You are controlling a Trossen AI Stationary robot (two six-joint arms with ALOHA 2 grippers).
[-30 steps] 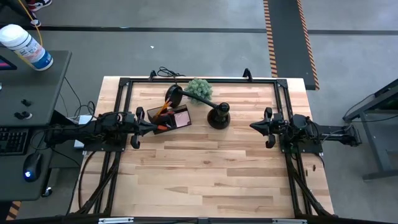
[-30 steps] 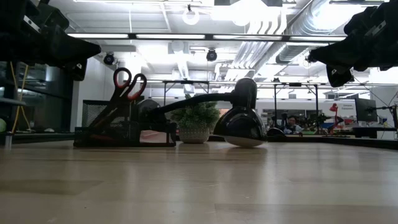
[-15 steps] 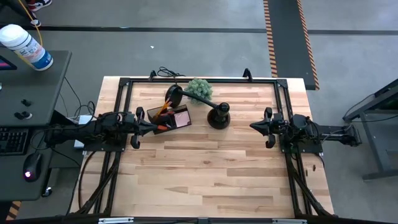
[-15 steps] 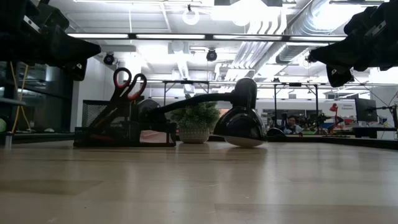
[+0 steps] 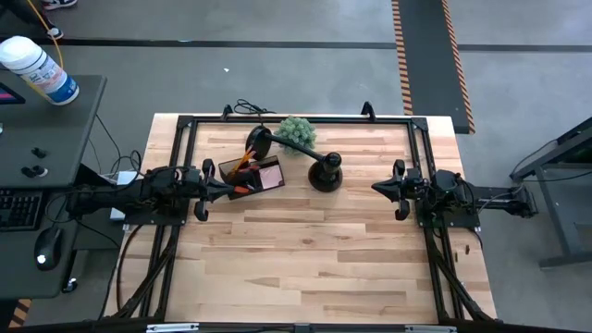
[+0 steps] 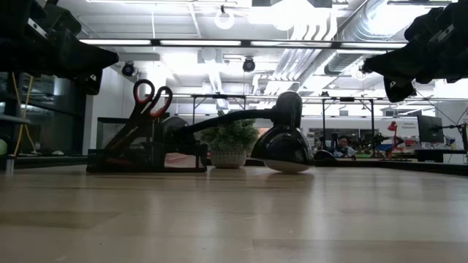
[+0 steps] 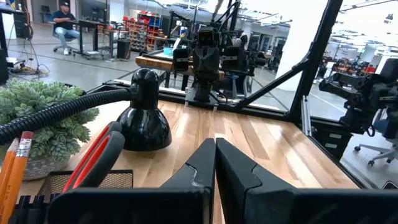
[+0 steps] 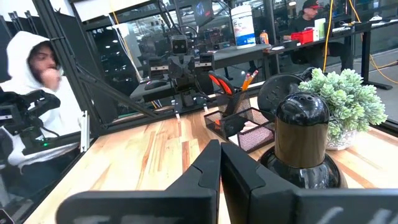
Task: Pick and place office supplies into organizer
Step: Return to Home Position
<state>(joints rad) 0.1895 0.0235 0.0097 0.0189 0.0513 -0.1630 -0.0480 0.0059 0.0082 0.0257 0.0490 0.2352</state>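
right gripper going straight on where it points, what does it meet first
Probably the lamp head, just off its line; if the right gripper clears it, the organizer next.

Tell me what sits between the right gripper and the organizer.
The black lamp's round head stands between the right gripper and the organizer, clearest in the high view.

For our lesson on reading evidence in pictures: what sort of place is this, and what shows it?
Probably a robotics lab in an open industrial hall. The signs are the bare ceiling ducts, the striped hazard tape on the grey floor, and a person seated at work far in the background.
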